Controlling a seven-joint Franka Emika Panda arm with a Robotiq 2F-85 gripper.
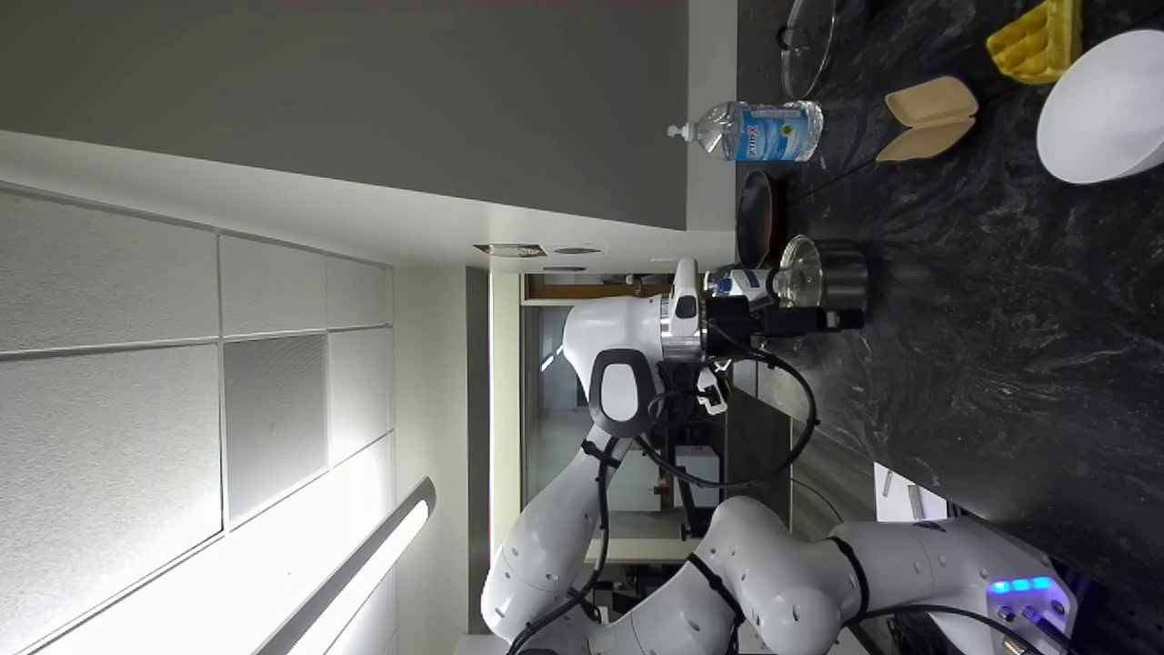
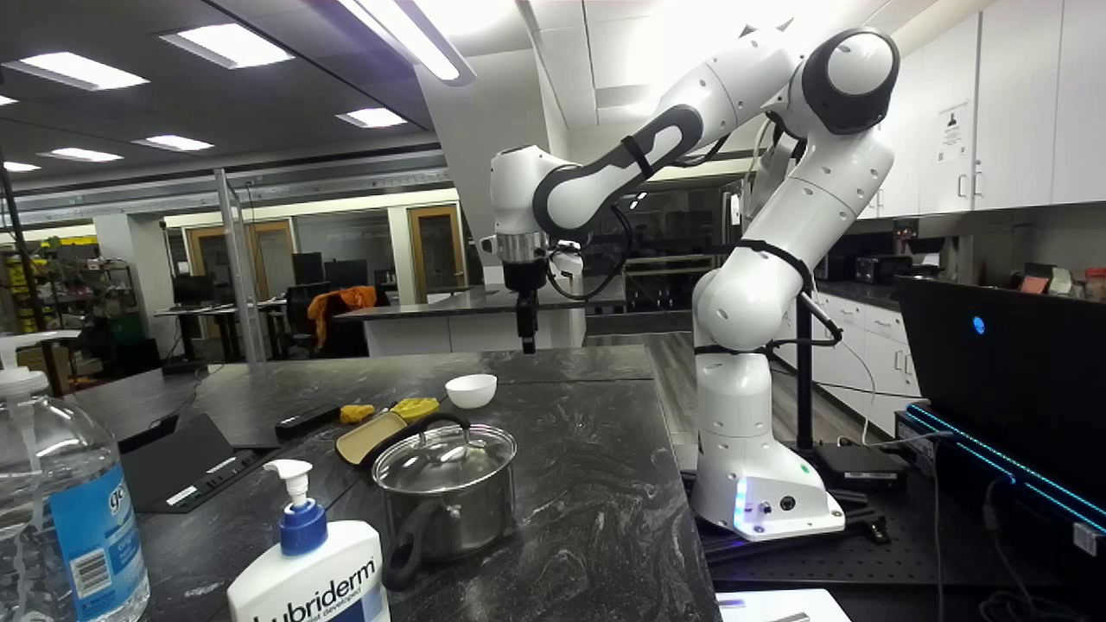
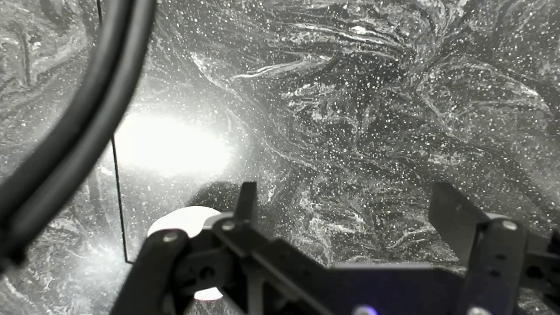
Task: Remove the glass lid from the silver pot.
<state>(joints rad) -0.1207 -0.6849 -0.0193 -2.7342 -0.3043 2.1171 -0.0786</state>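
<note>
The silver pot (image 2: 458, 523) stands upright on the dark counter in an exterior view, with a dark side handle. The glass lid (image 2: 445, 462) rests on top of it, with a metal rim and a dark arched handle. The pot (image 1: 844, 273) and lid (image 1: 800, 271) also show in the sideways exterior view. My gripper (image 2: 528, 344) hangs pointing down above the counter, apart from the pot and on the far side of it. In the wrist view the gripper (image 3: 345, 194) is open and empty, with only counter between its fingers. The pot and lid are out of the wrist view.
A lotion bottle (image 2: 311, 570) stands close by the pot. A clear water bottle (image 1: 773, 132), a tan open container (image 1: 929, 118), a yellow waffle-like piece (image 1: 1037, 44) and a white bowl (image 1: 1100, 109) are around. Another clear round lid (image 1: 809, 59) lies beyond the bottle.
</note>
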